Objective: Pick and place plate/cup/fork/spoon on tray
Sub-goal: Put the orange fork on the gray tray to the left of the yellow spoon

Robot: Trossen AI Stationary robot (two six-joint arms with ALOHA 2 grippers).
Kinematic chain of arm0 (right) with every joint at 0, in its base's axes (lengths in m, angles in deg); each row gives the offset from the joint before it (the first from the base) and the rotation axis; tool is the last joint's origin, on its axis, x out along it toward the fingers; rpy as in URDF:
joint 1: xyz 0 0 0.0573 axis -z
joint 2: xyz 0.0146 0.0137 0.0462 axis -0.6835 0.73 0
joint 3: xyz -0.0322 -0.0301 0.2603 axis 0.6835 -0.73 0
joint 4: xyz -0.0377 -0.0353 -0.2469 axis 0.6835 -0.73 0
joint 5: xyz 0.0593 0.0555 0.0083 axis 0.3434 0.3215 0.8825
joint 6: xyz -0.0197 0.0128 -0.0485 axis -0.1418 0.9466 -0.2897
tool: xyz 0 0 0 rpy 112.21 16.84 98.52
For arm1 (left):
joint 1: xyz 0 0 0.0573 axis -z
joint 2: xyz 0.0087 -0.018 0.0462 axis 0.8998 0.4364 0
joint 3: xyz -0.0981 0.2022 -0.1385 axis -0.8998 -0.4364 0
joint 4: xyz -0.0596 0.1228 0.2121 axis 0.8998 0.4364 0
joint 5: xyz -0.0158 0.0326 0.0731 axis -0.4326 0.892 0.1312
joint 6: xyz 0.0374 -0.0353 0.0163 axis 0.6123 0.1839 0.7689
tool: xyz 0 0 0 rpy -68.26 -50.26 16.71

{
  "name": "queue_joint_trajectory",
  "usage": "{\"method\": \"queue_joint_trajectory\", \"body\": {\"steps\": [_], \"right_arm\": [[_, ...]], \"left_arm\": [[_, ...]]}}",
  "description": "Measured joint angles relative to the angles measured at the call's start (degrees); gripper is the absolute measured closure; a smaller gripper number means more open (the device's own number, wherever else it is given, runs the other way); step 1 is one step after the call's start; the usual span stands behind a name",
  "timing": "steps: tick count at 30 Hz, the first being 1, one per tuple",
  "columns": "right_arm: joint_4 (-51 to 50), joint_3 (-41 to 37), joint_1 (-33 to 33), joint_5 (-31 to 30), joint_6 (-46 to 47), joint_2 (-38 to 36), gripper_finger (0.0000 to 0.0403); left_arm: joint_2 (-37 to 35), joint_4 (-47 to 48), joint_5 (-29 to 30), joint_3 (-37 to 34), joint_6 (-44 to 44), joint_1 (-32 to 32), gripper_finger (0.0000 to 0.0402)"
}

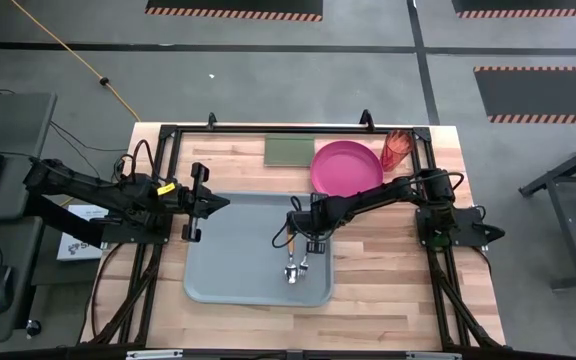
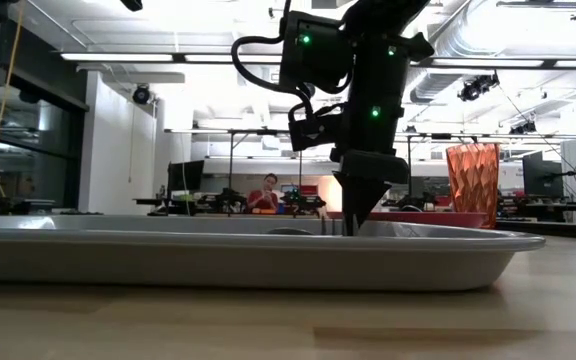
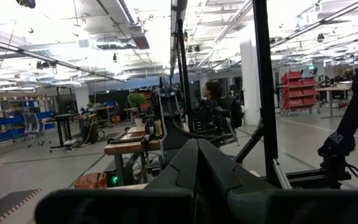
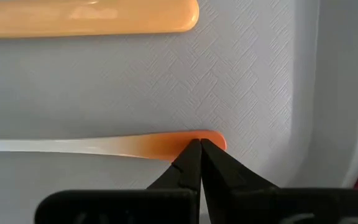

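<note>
The grey-blue tray (image 1: 228,265) lies on the table's near middle. The spoon (image 4: 86,15) with its orange-yellow handle and the fork (image 4: 104,146) with its white and orange handle lie flat side by side on the tray floor, silver ends (image 1: 296,270) toward the near edge. My right gripper (image 4: 199,144) is shut and points down at the fork's handle end. The magenta plate (image 1: 346,167) rests on the table beyond the tray's far right corner. The red-orange cup (image 1: 396,150) stands upright beside the plate. My left gripper (image 1: 224,204) is shut and waits above the tray's far left part. My right gripper comes from above, pointing down, and its shut fingertips (image 4: 191,155) stand on the free end of the fork's handle (image 4: 215,139). The fork lies flat on the tray floor. The tips do not pinch the handle.
A flat green rectangle (image 1: 290,150) lies at the far edge, left of the plate. The tray's raised rim (image 2: 268,240) stands around the right gripper's tips. Bare wood shows to the right of the tray (image 1: 388,260). A person sits far off in the room (image 2: 265,195).
</note>
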Motion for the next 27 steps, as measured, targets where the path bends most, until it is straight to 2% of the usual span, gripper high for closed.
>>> {"method": "queue_joint_trajectory", "body": {"steps": [27], "right_arm": [[0.39,0.0,0.0,0.04,-1.55,-0.02,0.0403]], "left_arm": [[0.0,-0.04,0.02,0.0,-0.02,0.0,0.0401]]}}
